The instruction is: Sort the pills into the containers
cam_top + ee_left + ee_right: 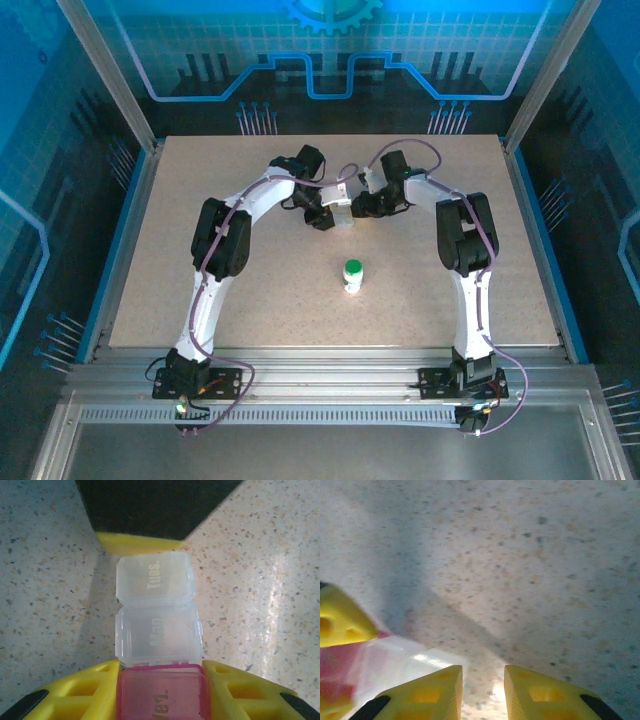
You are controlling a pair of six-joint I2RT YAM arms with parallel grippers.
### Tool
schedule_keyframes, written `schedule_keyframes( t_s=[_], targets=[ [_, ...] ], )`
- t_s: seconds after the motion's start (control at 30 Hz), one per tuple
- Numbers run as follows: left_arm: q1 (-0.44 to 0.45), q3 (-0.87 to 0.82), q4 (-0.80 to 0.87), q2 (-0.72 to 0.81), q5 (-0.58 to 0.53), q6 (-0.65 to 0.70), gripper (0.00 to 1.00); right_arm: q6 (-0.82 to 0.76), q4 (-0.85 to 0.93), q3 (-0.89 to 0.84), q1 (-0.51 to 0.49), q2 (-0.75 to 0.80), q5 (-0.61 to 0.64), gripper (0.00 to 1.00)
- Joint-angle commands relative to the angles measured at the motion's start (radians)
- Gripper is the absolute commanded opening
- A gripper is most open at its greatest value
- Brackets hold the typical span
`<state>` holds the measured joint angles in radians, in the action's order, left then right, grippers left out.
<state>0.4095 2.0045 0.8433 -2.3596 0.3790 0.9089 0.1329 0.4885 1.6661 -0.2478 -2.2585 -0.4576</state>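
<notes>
A translucent pill box [157, 605] is held above the table with clear lids marked "Tues." and "Mon" and a pink compartment at its near end. My left gripper [161, 666] is shut on that pink end, a yellow finger [100, 680] against each side. In the top view the box [343, 217] sits at centre back between the left gripper [322, 212] and the right gripper [366, 206]. The right gripper [482, 672] stands narrowly open over bare table, the box [395, 662] just left of its fingers. A white bottle with a green cap [352, 275] stands upright nearer the front. The pills are hidden from me.
The right gripper's yellow and black finger [140, 540] hangs over the far end of the box. The speckled table [168, 246] has a raised metal frame [130, 240] along its sides. Both arms arch inward from their bases at the near edge.
</notes>
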Motion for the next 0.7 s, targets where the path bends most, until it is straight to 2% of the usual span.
schedule_keyframes(
  t_s=[0.0,0.1,0.23,0.33,0.4,0.5,0.6,0.67],
  targets=[
    [0.0,0.039,0.069,-0.018,0.072,-0.021,0.36,-0.019,0.024,-0.023,0.01,-0.011,0.058,0.28],
    [0.0,0.039,0.074,-0.018,0.061,-0.034,0.36,-0.01,0.015,-0.03,0.007,-0.005,0.036,0.29],
    [0.0,-0.01,0.037,0.01,0.052,-0.054,0.35,0.034,-0.022,-0.057,0.008,0.02,-0.039,0.36],
    [0.008,-0.079,-0.016,0.049,0.038,-0.056,0.34,0.093,-0.075,-0.1,0.018,0.055,-0.093,0.46],
    [0.008,-0.172,-0.114,0.102,0.036,-0.063,0.35,0.143,-0.141,-0.149,0.03,0.083,-0.162,0.49],
    [0.013,-0.317,-0.304,0.181,0.007,-0.1,0.33,0.193,-0.207,-0.209,0.036,0.125,-0.235,0.49],
    [0.029,-0.342,-0.304,0.201,0.006,-0.109,0.33,0.197,-0.218,-0.25,0.034,0.162,-0.221,0.47],
    [0.044,-0.349,-0.294,0.2,-0.014,-0.112,0.34,0.196,-0.225,-0.272,0.031,0.182,-0.214,0.42]
  ],
)
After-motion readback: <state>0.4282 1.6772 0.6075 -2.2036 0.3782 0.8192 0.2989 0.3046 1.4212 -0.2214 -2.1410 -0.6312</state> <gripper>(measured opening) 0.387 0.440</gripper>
